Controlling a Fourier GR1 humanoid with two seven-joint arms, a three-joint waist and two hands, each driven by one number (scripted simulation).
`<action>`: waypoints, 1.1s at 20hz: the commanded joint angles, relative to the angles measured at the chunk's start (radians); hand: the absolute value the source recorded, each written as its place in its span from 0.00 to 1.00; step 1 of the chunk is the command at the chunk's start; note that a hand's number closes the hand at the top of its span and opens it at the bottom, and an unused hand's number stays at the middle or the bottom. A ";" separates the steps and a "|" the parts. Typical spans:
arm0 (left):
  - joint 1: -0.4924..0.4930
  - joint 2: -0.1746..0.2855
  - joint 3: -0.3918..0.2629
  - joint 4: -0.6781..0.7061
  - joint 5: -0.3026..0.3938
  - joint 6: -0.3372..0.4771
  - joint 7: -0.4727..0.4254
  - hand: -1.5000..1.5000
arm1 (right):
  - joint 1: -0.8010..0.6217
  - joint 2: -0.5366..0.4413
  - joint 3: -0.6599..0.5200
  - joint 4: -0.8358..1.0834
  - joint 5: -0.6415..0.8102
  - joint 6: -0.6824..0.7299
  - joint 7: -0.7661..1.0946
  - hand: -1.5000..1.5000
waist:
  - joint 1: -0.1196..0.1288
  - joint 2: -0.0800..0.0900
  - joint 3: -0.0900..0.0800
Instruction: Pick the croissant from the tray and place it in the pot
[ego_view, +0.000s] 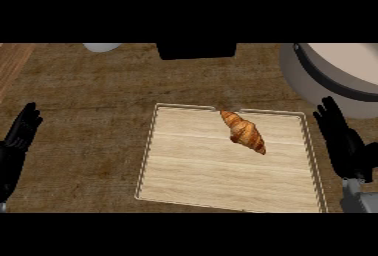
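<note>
A golden-brown croissant (244, 132) lies on the pale wooden tray (192, 175), in the tray's upper right part. The grey pot (332, 70) with a light inside stands at the upper right, cut off by the view's edge. My right hand (344, 145) is just right of the tray's edge, fingers straight and pointing up, holding nothing. At the left edge my left hand (18, 137) rests open, fingers up, well apart from the tray.
A black object (196, 50) sits at the top middle of the brown counter, and a white round thing (102, 47) shows at the top left. A wooden strip (11, 62) runs along the far left.
</note>
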 joint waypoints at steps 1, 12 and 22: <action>-0.003 0.013 -0.012 -0.015 -0.041 0.009 0.043 0.50 | -0.014 0.005 0.001 0.017 -0.005 0.007 0.043 1.00 | 0.025 -0.001 -0.045; -0.028 -0.052 -0.014 0.132 -0.064 0.057 0.091 0.50 | -0.048 -0.205 0.110 -0.087 0.471 -0.160 -0.190 0.00 | 0.004 -0.003 -0.046; -0.037 -0.086 -0.014 0.093 -0.117 0.046 0.135 0.50 | -0.170 -0.343 0.150 -0.245 0.475 0.150 0.184 0.00 | 0.032 -0.002 -0.048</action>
